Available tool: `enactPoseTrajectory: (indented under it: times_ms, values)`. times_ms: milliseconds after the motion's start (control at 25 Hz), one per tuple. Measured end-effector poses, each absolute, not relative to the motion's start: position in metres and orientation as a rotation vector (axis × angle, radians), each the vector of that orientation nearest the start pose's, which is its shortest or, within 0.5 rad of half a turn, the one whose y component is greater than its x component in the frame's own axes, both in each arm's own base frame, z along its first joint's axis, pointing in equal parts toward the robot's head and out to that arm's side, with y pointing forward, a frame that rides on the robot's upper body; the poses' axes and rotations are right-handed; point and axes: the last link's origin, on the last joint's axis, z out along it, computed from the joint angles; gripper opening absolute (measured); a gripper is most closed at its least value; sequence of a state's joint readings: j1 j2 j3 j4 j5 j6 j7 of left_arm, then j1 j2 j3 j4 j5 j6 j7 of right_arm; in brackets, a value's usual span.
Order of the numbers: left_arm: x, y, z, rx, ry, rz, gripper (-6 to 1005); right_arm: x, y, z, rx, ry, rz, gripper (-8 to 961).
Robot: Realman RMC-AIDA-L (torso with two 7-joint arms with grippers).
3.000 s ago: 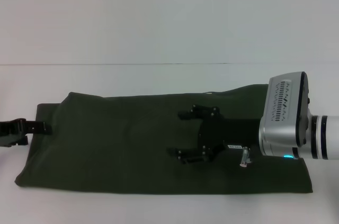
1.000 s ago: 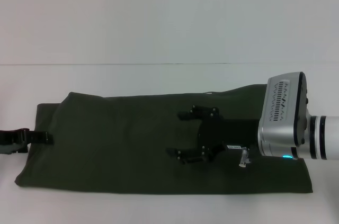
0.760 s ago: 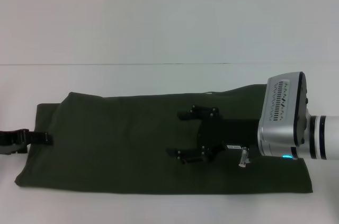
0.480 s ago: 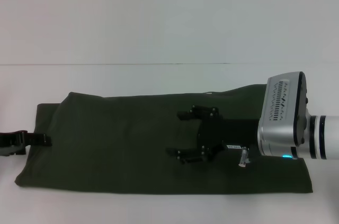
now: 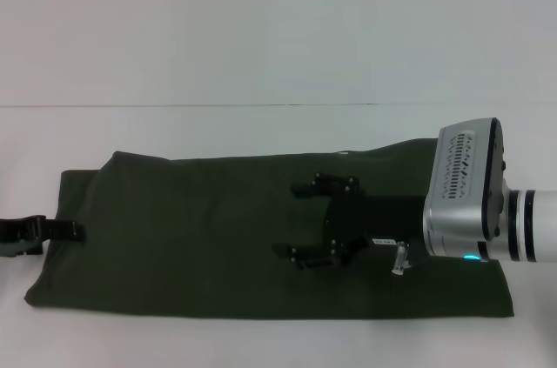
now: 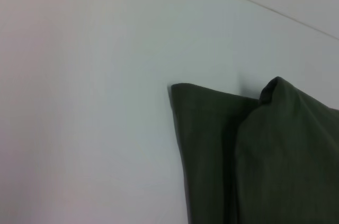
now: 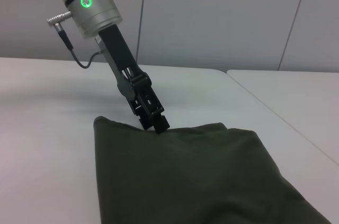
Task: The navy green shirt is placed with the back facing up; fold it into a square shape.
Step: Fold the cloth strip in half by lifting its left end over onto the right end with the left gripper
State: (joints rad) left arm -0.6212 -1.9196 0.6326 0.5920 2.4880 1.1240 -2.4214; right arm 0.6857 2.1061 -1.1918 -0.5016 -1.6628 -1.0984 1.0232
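The navy green shirt point(image 5: 191, 237) lies flat on the white table point(image 5: 261, 55), folded into a long strip running left to right, plain side up. My right gripper point(image 5: 315, 218) is open, its two fingers spread over the middle of the strip. My left gripper point(image 5: 74, 230) is at the shirt's left edge, low and open. It also shows in the right wrist view point(image 7: 159, 125), its tip touching the cloth's edge point(image 7: 185, 176). The left wrist view shows only a folded corner of the shirt point(image 6: 275, 155), with no fingers.
The white table extends well beyond the shirt at the back and on the left. A seam line point(image 5: 174, 106) crosses the table behind the shirt. The shirt's front edge lies close to the table's near side.
My left gripper has moved down a little at the shirt's left edge. The right gripper and the shirt have not moved.
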Motion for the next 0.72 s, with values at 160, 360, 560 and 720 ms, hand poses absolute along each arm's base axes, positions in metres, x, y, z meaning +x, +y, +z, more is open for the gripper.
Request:
enactPoseTrajectory:
  times_ms: [160,360,560,720]
  values:
    - [-0.353,0.38,0.06,-1.91,-1.714,-0.161,837,0.204,0.375,-0.079,-2.748,0.053,0.456,927]
    - [-0.351,0.38,0.058,-1.921,-1.717,-0.161,837,0.204,0.375,-0.079,-2.747,0.053,0.456,927]
    - [-0.347,0.38,0.054,-1.945,-1.729,-0.164,837,0.205,0.375,-0.079,-2.745,0.055,0.453,927]
    - [-0.341,0.381,0.05,-1.969,-1.736,-0.171,837,0.205,0.375,-0.079,-2.744,0.055,0.452,926]
